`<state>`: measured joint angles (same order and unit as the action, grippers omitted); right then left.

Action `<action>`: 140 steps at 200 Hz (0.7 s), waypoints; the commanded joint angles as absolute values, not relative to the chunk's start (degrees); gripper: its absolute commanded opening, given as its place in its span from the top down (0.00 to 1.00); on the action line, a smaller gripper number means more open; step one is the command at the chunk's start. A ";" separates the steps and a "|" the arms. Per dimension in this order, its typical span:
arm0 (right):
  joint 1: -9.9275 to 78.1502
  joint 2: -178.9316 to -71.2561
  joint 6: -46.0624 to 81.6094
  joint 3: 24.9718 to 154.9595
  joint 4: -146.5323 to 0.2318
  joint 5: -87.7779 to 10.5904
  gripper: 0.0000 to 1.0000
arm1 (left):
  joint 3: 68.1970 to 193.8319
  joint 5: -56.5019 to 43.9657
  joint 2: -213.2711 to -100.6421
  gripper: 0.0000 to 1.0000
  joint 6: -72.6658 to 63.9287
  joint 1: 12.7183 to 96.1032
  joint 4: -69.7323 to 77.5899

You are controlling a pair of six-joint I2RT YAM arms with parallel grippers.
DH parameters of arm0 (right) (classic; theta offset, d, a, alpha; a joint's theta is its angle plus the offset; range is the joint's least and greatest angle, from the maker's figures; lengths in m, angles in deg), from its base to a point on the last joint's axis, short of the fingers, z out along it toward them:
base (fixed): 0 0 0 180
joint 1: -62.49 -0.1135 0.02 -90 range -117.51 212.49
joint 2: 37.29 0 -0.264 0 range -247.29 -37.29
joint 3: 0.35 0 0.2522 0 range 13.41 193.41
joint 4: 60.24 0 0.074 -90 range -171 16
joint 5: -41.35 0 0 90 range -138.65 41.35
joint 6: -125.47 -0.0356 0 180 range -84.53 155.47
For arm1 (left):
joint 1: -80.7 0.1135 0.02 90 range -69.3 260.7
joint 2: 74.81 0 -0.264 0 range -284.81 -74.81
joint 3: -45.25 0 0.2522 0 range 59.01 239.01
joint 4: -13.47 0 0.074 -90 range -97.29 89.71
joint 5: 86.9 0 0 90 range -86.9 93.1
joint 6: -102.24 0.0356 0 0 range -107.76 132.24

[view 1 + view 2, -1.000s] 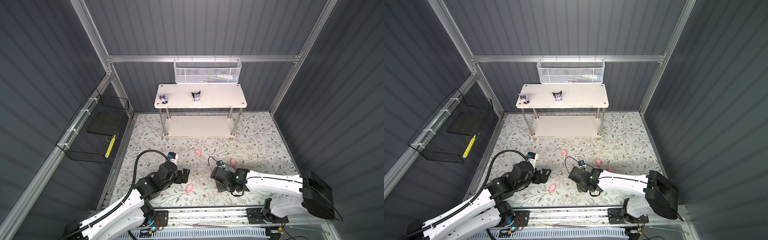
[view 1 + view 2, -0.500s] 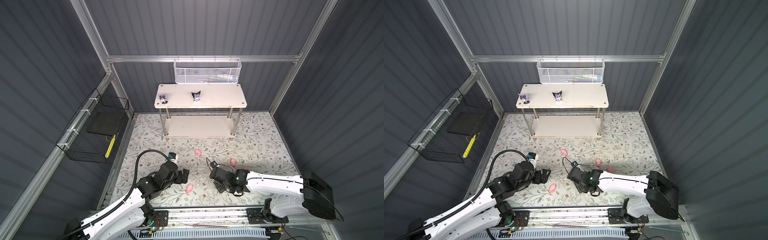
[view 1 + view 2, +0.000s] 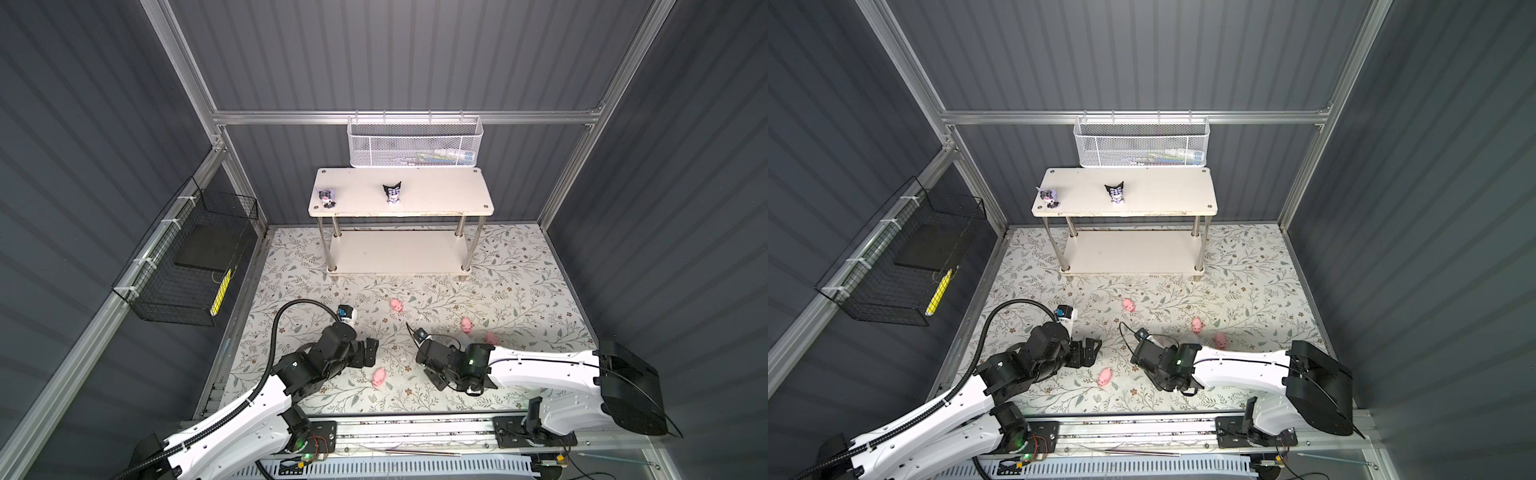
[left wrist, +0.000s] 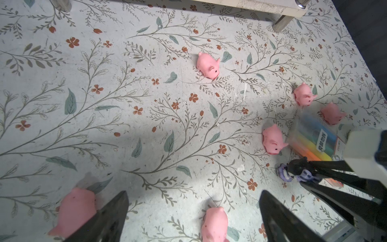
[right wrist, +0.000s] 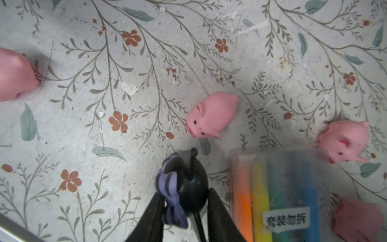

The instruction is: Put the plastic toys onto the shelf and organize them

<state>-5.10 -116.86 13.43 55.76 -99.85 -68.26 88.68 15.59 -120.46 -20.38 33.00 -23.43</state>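
The small black plastic figurine with a purple striped bow (image 5: 189,182) is clamped between the two black fingers (image 5: 219,213) of the right pincer (image 5: 185,194), low over the floral-patterned tabletop (image 5: 104,94). I cannot tell whether it touches the surface. The clear plastic pack of coloured markers (image 5: 278,188) lies just beside it, close to one finger. A tiny pink plastic pig (image 5: 211,115) stands just ahead of the figurine. A second pink pig (image 5: 343,142) is near the pack's corner, and a third pink pig (image 5: 356,220), blurred, is beside the pack.

The left pincer (image 4: 193,201) is spread wide and grasps nothing. A fourth pink pig (image 4: 214,224) is seen between its fingers, a fifth pink pig (image 4: 73,209) is partly hidden behind one finger, and a sixth pink pig (image 4: 208,67) lies apart, nearer the shelf.

The white two-tier shelf with shiny metal posts (image 3: 436,195) stands at the back of the tabletop, well apart from both arms. Its upper board carries a black-white-purple figurine (image 3: 326,196) near one end and another black-white-purple figurine (image 3: 392,193) nearer the middle. A white mesh basket (image 3: 415,141) hangs behind the shelf, and a black wire basket (image 3: 187,257) hangs on the side wall.

Compared with one second before, the right arm's wrist has turned a little in both top views. The left arm, the pigs and the shelf figurines keep their places.
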 commanded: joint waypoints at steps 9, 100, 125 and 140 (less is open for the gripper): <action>-5.39 -117.27 13.08 55.80 -100.31 -70.18 0.66 | 89.51 16.27 -119.66 0.03 -20.20 32.71 -23.63; -5.64 -116.58 11.32 55.41 -100.30 -71.08 0.51 | 89.27 16.24 -116.99 0.03 -20.55 32.63 -25.32; -5.64 -116.21 10.90 55.27 -100.40 -71.15 0.47 | 89.59 16.24 -116.95 0.03 -20.51 32.68 -25.60; -5.66 -116.12 10.53 55.21 -100.67 -71.07 0.44 | 89.74 16.29 -117.07 0.03 -20.55 32.66 -25.60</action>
<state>-5.45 -116.86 11.57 55.74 -99.89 -69.97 88.68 15.59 -117.66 -20.38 33.00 -24.30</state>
